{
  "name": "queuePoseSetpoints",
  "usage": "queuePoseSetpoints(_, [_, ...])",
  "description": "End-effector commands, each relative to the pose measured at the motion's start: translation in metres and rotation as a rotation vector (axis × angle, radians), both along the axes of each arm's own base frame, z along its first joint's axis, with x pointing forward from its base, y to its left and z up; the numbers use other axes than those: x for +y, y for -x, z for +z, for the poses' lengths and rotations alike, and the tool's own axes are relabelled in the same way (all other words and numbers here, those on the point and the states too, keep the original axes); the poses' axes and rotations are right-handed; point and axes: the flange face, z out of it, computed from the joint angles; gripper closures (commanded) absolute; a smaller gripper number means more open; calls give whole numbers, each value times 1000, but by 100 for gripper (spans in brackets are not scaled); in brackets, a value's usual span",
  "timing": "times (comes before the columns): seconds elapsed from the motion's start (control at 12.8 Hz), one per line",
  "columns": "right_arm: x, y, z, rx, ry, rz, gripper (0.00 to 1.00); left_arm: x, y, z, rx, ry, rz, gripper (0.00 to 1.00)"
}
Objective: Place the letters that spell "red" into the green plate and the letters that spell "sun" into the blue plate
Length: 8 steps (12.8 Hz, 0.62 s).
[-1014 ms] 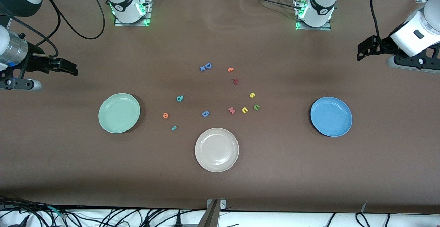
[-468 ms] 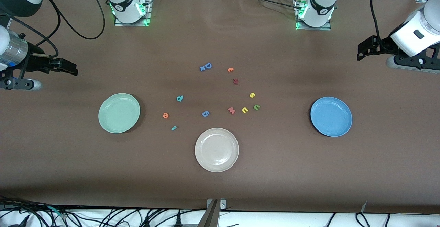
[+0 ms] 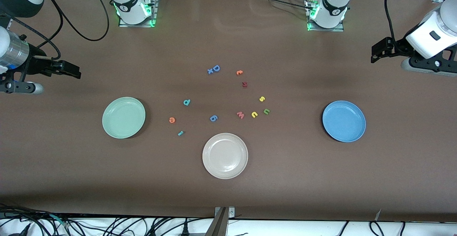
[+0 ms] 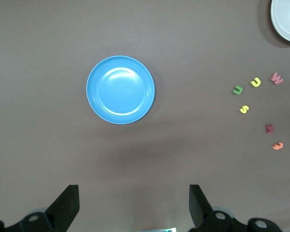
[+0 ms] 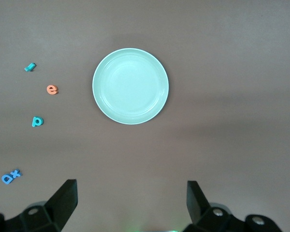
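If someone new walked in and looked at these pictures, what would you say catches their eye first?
Probably the three round plates on the brown table: a pale mint-green plate toward the right arm's end, a medium-blue plate toward the left arm's end, and a beige plate between them, nearest the front camera. Next, the scatter of tiny coloured foam letters in the middle. The left gripper and right gripper wait open at the table's ends.

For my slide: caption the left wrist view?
Open left hand over bare table, blue plate empty, s, u, n letters loose.
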Motion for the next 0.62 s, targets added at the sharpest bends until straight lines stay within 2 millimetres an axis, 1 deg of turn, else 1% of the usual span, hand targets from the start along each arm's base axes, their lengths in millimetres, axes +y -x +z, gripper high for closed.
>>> queuePoseSetpoints(0.0, [-1, -4, 4, -1, -17, 3, 0, -2, 6, 6, -1, 9, 7, 0])
queuePoseSetpoints(0.31, [-1, -4, 4, -1, -17, 2, 0, -2, 6, 6, -1, 10, 7, 0])
queuePoseSetpoints(0.55, [-1, -4, 4, -1, -17, 2, 0, -6, 6, 6, -1, 9, -1, 0])
